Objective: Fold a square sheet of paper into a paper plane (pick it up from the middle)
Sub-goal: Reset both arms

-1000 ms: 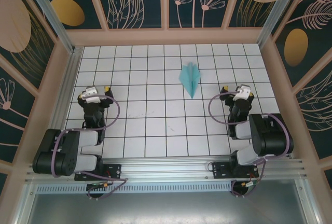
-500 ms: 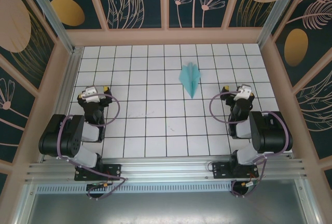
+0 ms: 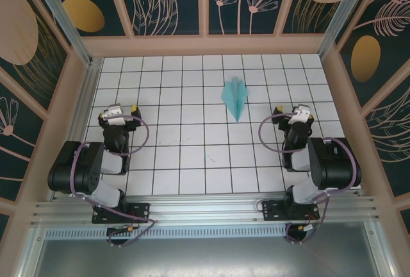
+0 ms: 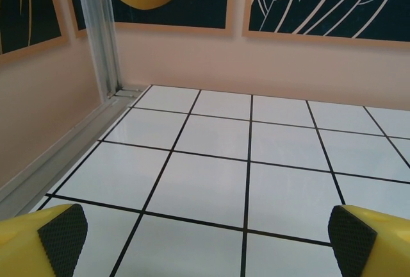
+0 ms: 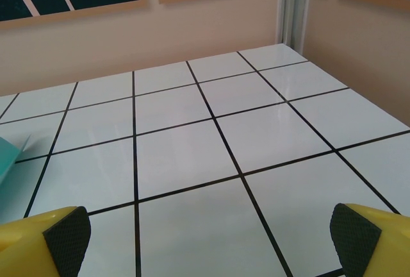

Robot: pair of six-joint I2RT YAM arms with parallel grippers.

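A paper plane (image 3: 234, 99), a slim pointed dart of light teal-blue folded paper with a centre crease, was seen lying flat on the white tiled table (image 3: 192, 155) with black grid lines. It was placed in the far half, a little right of centre. Its sharp tip was pointed toward the near edge and its wider tail toward the back wall. In the right wrist view a teal corner of the paper was caught at the left edge, flat on the tiles.

The left gripper (image 3: 118, 111) was found low over the left side of the table, well apart from the plane. Its jaws were spread wide and nothing was held. In its wrist view the 2 yellow fingers with black textured pads (image 4: 62, 231) were seen at the bottom corners, with bare tiles between them.

The right gripper (image 3: 293, 111) was found over the right side, nearer the plane but not touching it. It was likewise released and empty. Its pads (image 5: 355, 232) were set far apart over bare tiles. The 2 arms were folded back near their bases.
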